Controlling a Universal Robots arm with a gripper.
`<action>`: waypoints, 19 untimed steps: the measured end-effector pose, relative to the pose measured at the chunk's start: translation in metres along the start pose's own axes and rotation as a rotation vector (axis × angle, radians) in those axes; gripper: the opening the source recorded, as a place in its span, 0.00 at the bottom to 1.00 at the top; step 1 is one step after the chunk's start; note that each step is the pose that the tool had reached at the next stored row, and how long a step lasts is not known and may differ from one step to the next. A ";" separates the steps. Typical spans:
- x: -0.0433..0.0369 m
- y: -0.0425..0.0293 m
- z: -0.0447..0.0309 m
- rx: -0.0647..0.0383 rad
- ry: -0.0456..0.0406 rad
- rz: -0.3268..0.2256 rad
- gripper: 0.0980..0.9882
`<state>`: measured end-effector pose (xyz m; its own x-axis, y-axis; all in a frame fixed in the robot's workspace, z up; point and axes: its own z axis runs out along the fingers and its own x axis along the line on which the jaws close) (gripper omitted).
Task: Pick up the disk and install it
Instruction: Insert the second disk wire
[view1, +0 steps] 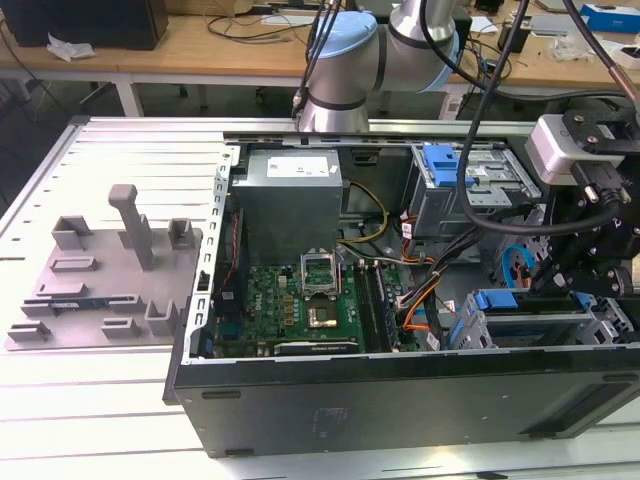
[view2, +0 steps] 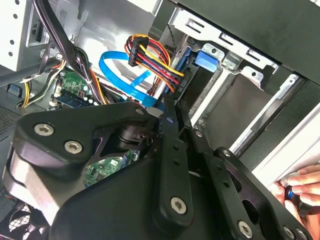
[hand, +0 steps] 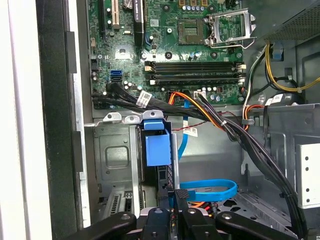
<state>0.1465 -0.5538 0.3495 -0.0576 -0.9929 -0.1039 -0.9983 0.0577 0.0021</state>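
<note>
— Big picture first?

— A white slatted table (view1: 100, 400) carries an open computer case (view1: 350, 400) of dark sheet metal. Inside are a grey power-supply box (view1: 290, 200) and a green motherboard (view1: 300, 300).

— And the disk?

— The disk (view1: 530, 322) is at the case's end on the exterior view's right, against the near wall. It stands on edge in a stamped grey drive cage (hand: 115, 155).

— Where's the arm from it?

— The gripper (hand: 180, 212) hangs right at the disk's end, touching. The disk's long axis runs straight away from it toward the glossy blue end tab (hand: 156, 147). Whether the gripper pinches the bracket or has let go, I cannot tell.

— Anything crowding it?

— A flat blue cable (hand: 210, 187) loops just beside it. A hand (view2: 300, 192) holds a dark object out past the case edge.
</note>
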 end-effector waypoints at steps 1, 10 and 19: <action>0.0000 -0.0001 0.0000 0.000 0.0001 0.000 0.07; 0.0002 -0.0018 0.0017 0.000 -0.0003 0.000 0.07; 0.0012 -0.0015 0.0050 0.000 0.0000 0.000 0.07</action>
<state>0.1479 -0.5545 0.3444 -0.0576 -0.9929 -0.1040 -0.9983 0.0577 0.0021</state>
